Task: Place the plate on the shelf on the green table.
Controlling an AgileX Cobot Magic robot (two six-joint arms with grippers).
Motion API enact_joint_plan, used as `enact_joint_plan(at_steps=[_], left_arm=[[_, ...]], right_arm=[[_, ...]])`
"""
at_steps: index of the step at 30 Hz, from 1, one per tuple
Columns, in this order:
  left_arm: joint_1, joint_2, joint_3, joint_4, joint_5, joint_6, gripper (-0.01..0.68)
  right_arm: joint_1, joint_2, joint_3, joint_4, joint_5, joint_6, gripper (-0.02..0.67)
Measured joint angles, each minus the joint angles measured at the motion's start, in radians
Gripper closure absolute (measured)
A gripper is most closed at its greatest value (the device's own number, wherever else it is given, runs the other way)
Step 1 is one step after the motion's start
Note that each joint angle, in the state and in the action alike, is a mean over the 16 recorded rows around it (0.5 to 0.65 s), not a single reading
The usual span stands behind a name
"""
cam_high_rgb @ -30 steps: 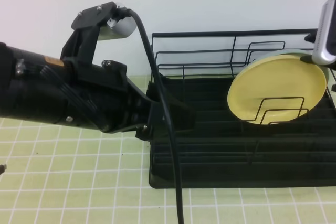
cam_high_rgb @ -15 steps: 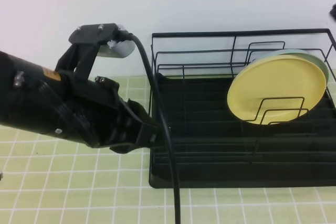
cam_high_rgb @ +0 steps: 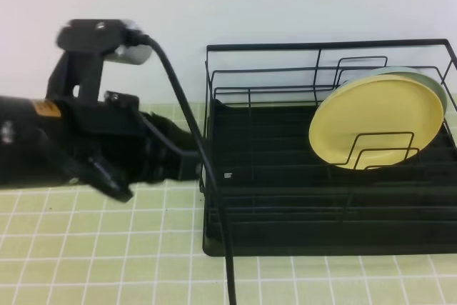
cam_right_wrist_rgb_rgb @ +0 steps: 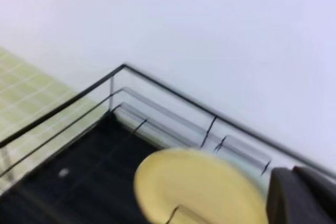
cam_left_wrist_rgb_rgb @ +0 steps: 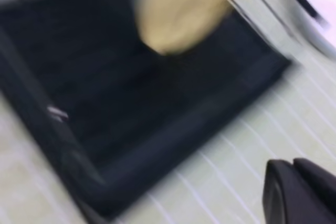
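The plate (cam_high_rgb: 377, 121) stands on its edge in the right part of the shelf (cam_high_rgb: 285, 212), leaning back between the upright wires, and a pale blue-green plate (cam_high_rgb: 437, 85) shows just behind it. So we judge that the placing itself is done and that the step in hand is to clear the arms away. The next move calls only for a free path away from the rack, without touching its wires.

The plate is round, matt yellow plastic with a low rim. The shelf is thin black wire over a ribbed black tray, and it sits on the green table (cam_high_rgb: 107, 248) of small glossy tiles with white joints.

The left gripper (cam_left_wrist_rgb_rgb: 302, 192) is closed and holds nothing, beside the rack's left edge. The right gripper (cam_right_wrist_rgb_rgb: 304, 195) is also closed and empty, above the rack.
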Motion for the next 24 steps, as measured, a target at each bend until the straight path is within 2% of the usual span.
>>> enact_joint_plan(at_steps=[5,10,17,24], left_arm=[[0.0,0.101,0.004,-0.029,-0.16,0.07,0.673],[0.0,0.266,-0.061,-0.085,-0.258,0.179,0.673],[-0.003,0.508,-0.243,-0.186,-0.257,0.314,0.674],[-0.026,0.685,-0.415,-0.26,-0.225,0.364,0.674]], right_arm=[[0.0,-0.098,0.105,0.04,0.013,0.018,0.649],[0.0,-0.149,0.158,0.072,0.05,0.023,0.649],[0.0,-0.166,0.174,0.085,0.087,0.026,0.649],[0.0,-0.166,0.175,0.068,0.096,0.027,0.649]])
